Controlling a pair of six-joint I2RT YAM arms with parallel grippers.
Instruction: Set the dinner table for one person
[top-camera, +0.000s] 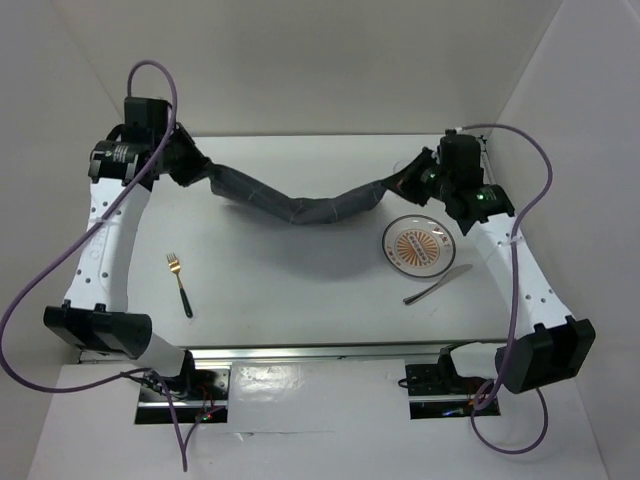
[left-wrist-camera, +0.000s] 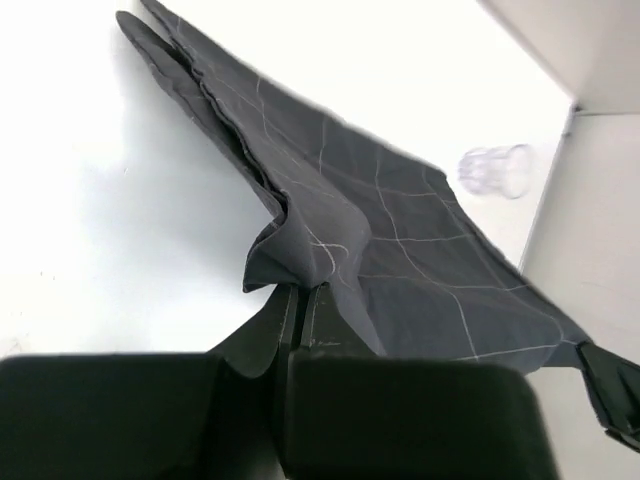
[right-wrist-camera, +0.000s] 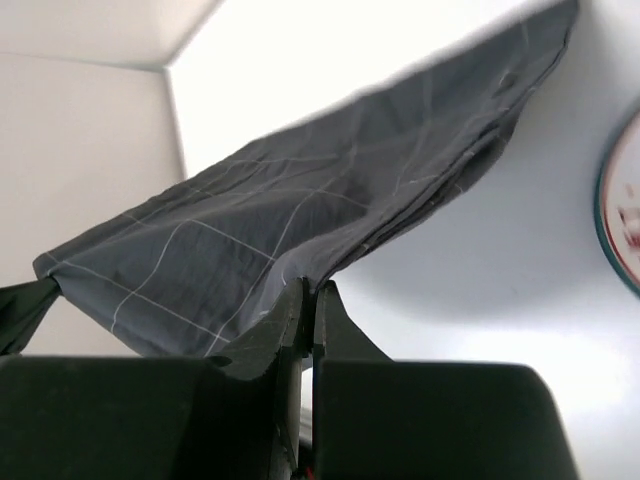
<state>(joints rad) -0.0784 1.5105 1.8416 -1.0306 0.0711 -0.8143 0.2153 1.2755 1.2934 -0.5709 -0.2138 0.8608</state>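
Both the left gripper (left-wrist-camera: 300, 292) and right gripper (right-wrist-camera: 310, 288) are closed fully on opposite ends of the checked placemat (top-camera: 300, 208), sagging over the dinner table (top-camera: 300, 285) left of the plate (top-camera: 417, 245); such thin grips might slip, dropping it crumpled.

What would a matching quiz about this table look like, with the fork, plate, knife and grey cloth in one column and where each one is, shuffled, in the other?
Things
1. fork
2. plate
3. knife
4. grey cloth

Places
A. hanging between the left tool and the right tool, sagging in the middle
B. alone on the left side of the table
C. on the right, by the cloth's right end
D. on the right, nearest the arm bases

Pairs: 1-B, 2-C, 3-D, 4-A
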